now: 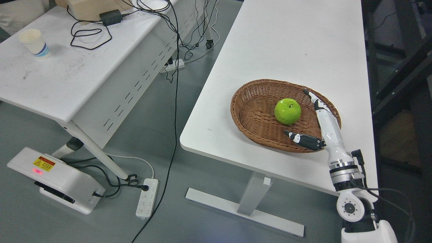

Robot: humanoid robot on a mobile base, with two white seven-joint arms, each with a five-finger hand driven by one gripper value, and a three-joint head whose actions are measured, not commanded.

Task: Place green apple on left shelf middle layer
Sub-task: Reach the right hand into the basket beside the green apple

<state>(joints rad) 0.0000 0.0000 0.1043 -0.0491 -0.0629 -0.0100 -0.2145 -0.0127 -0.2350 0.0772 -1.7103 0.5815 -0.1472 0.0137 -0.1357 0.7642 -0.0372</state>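
Observation:
A shiny green apple [287,111] lies inside an oval brown wicker basket [251,111] on the white table [297,50]. My right hand [298,113] reaches in from the lower right, over the basket's right side. It is open: the thumb [302,139] stretches out below the apple and the long fingers [315,101] run up along the apple's right side. The hand is close to the apple without gripping it. No shelf shows in the head view. The left arm is out of view.
A second white table [60,77] at the left carries a paper cup [34,43], a black power brick [110,17] and cables. On the grey floor lie a power strip [147,197], a white box [54,179] with a red light, and hanging cords.

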